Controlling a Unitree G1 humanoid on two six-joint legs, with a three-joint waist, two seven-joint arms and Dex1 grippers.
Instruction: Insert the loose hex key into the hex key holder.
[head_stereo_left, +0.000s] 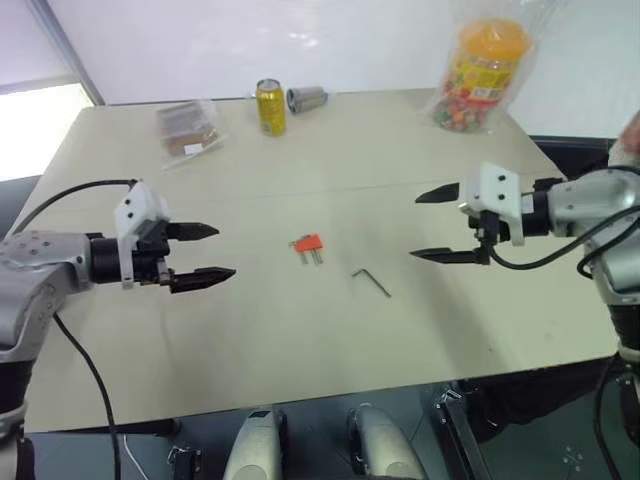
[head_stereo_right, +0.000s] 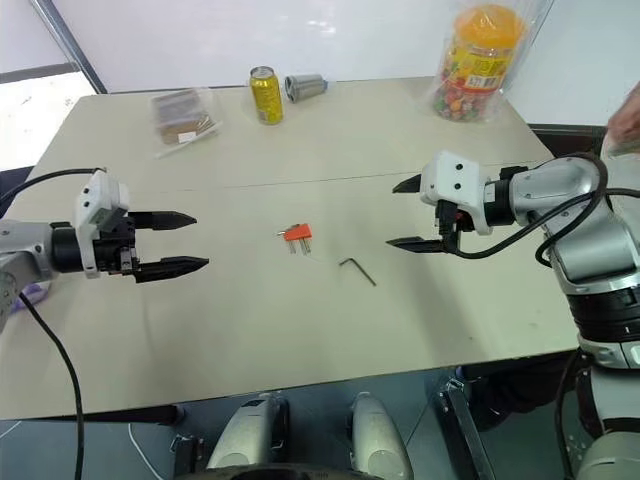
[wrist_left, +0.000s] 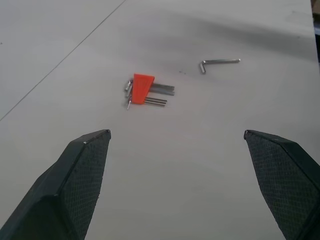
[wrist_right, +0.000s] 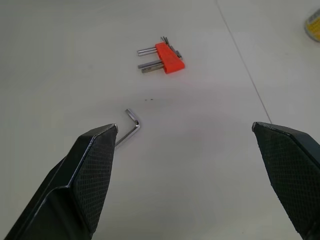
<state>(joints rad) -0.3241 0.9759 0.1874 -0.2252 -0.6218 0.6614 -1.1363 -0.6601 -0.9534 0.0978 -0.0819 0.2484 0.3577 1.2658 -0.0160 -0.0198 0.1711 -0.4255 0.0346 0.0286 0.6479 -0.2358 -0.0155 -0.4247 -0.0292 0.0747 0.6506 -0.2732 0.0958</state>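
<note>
a wide beige rectangular table (head_stereo_left: 300, 340) carries everything, and the small red-orange plastic hex key holder (head_stereo_left: 308, 243) near its middle serves as the landmark. well beyond the holder, at the far right corner, stands a tall clear plastic jar with an orange lid (head_stereo_left: 480, 75), wrapped in a clear bag. well to the holder's left, the left gripper (head_stereo_left: 205, 254) hangs above the table with its two black fingers spread wide apart and nothing between them, pointing toward the holder. well to the holder's right, the right gripper (head_stereo_left: 437, 224) hangs likewise, fingers wide apart and empty, pointing back toward the holder. far beyond the holder and to the left lies a clear plastic packet with brown contents (head_stereo_left: 188, 130). straight beyond the holder, at the far edge, stands a yellow drink can (head_stereo_left: 270, 107), with a grey metal cylinder (head_stereo_left: 307, 98) lying just beside it. the holder itself lies flat, short dark keys projecting toward the near edge. the thin dark grey l-shaped loose hex key (head_stereo_left: 371, 281) lies flat near the holder, to its right and nearer, apart from it.
</note>
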